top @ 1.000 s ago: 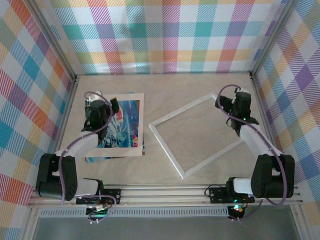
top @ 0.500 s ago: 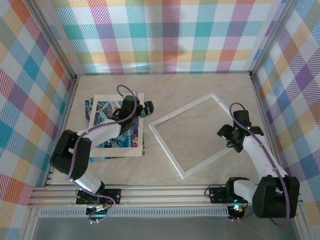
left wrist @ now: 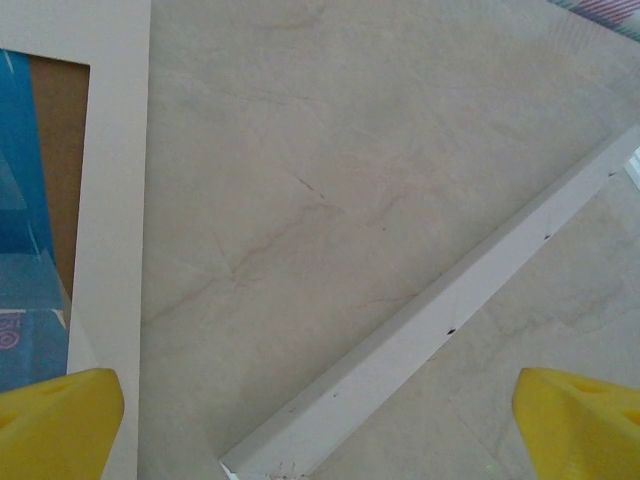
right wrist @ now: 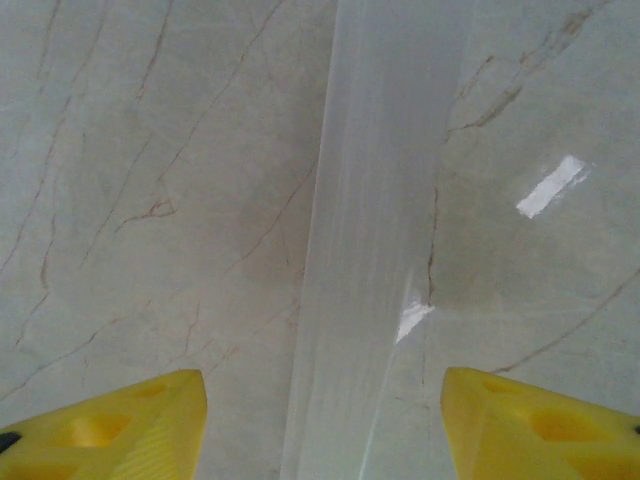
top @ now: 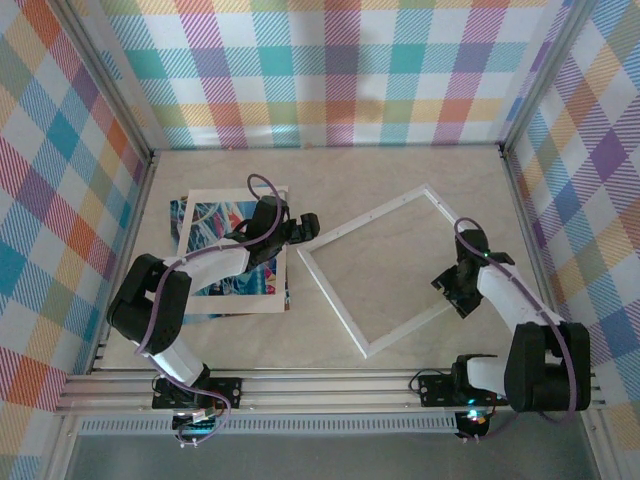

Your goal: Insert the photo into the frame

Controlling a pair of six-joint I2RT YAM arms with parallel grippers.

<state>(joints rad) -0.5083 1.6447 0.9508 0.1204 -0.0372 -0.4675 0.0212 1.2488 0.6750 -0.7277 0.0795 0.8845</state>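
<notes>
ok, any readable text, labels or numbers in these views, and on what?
No text can be read in full.
photo: small red marks in the left wrist view, cropped at the picture's left edge and blurred; unreadable.
frame: no print visible, only small dark specks.
mat: blank.

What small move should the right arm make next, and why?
Probably lower the right fingers and close them on the frame. They stand open, one on each side of its white edge, which runs straight between them, so it seems lined up for a grip.
</notes>
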